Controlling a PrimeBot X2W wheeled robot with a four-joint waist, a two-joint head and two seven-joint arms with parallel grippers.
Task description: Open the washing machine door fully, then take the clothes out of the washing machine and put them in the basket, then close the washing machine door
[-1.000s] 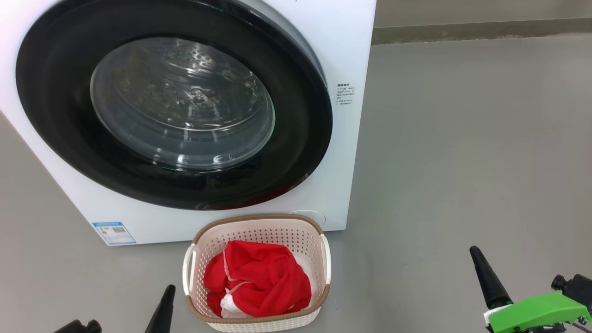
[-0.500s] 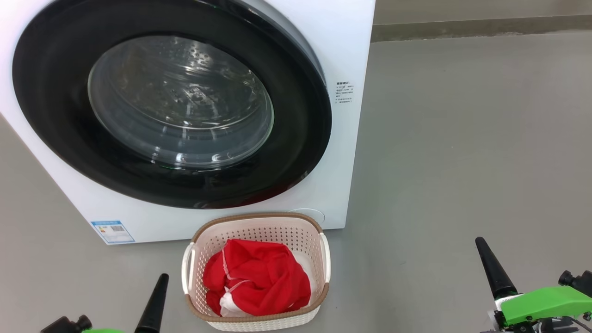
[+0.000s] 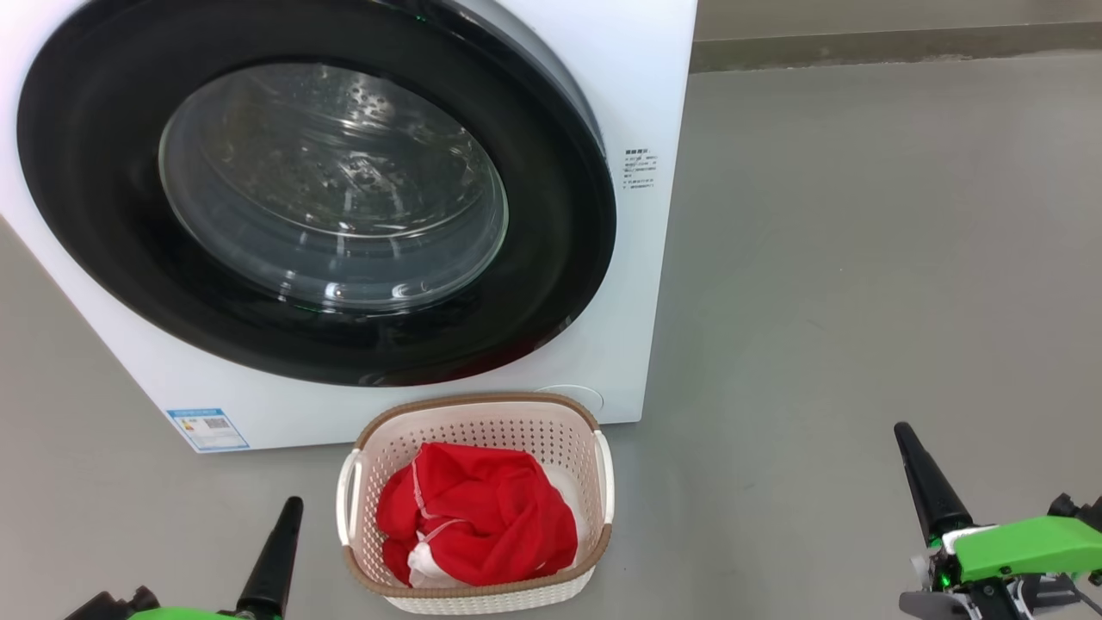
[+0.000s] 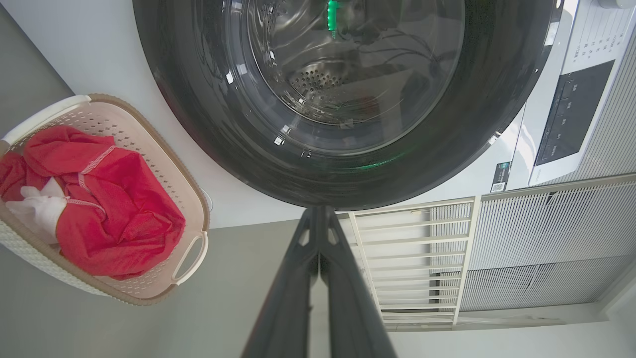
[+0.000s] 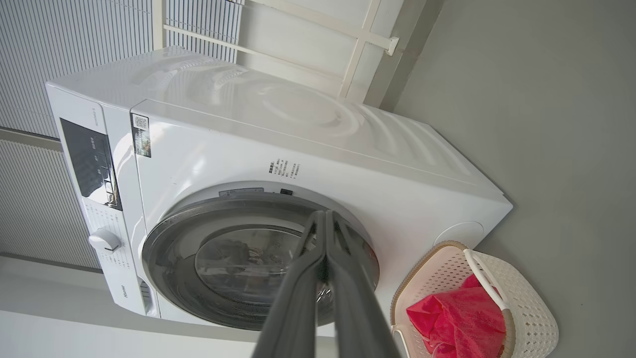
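Note:
The white washing machine point(image 3: 641, 103) fills the upper left of the head view, and its round black washing machine door point(image 3: 560, 224) lies shut against the front. On the floor just before it stands the basket point(image 3: 482, 403) holding the red clothes point(image 3: 491, 508). My left gripper point(image 3: 288, 517) is shut and empty, low to the left of the basket. Shut and empty too, my right gripper point(image 3: 908, 443) sits far to the right. The left wrist view has the gripper point(image 4: 318, 214) below the door point(image 4: 198, 124), basket point(image 4: 149, 124) at left. The right gripper point(image 5: 325, 216) points at the door point(image 5: 169, 278).
Bare grey floor point(image 3: 861, 258) spreads to the right of the machine up to a wall skirting point(image 3: 861, 47). The control panel point(image 5: 89, 159) and a white knob point(image 5: 104, 241) sit on the machine's front. A white grille point(image 4: 546, 233) stands beside the machine.
Both shut grippers have risen in the head view, the left tip drifting left and the right tip slightly right. The picture has shifted a little. Door, basket and clothes are unmoved.

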